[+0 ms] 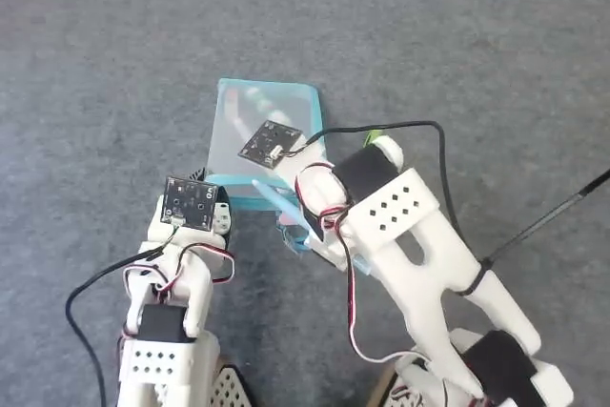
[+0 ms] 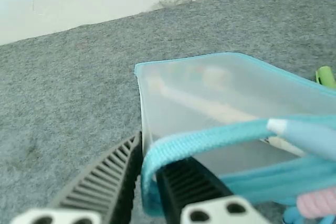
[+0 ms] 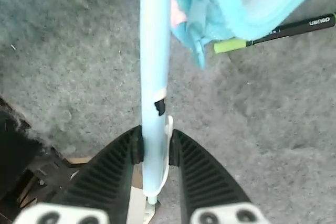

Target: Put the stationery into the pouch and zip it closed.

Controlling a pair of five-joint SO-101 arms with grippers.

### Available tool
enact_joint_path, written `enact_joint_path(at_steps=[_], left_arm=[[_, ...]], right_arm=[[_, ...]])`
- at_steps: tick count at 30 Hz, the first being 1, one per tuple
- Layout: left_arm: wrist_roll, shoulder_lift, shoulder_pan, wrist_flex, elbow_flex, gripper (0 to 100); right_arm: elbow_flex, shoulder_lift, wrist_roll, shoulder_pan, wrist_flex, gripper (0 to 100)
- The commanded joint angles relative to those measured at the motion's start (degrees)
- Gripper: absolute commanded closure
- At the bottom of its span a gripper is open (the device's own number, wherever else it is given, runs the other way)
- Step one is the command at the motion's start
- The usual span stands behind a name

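The translucent pouch (image 1: 250, 121) with cyan trim lies mid-table, holding pale stationery inside. My left gripper (image 2: 148, 156) is shut on the pouch's cyan zipper edge (image 2: 210, 139) at its near left corner, lifting the mouth open; from above it sits at the pouch's front left (image 1: 221, 201). My right gripper (image 3: 156, 135) is shut on a light blue pen (image 3: 154, 66), whose tip (image 2: 294, 131) rests at the pouch mouth. In the high view the pen (image 1: 284, 205) slants toward the opening. A black marker with a green cap (image 3: 278, 31) lies beside the pouch on its right.
The table is covered in grey carpet (image 1: 95, 92). A pink item (image 2: 317, 203) and loose cyan strap sit by the pouch's near corner. A black cable (image 1: 429, 131) arcs over the right arm. A white wall edge runs along the far side.
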Motion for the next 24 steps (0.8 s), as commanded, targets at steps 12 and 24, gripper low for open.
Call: enact_joint_path(at_steps=[12, 24], left_arm=[[-0.6, -1.0, 0.4, -1.8, -0.9, 99], [-0.6, -1.0, 0.4, -1.8, -0.9, 99]], right_arm=[[0.2, 0.2, 1.0, -0.6, 1.9, 99.3], [-2.5, 2.0, 0.4, -0.6, 2.2, 99.3]])
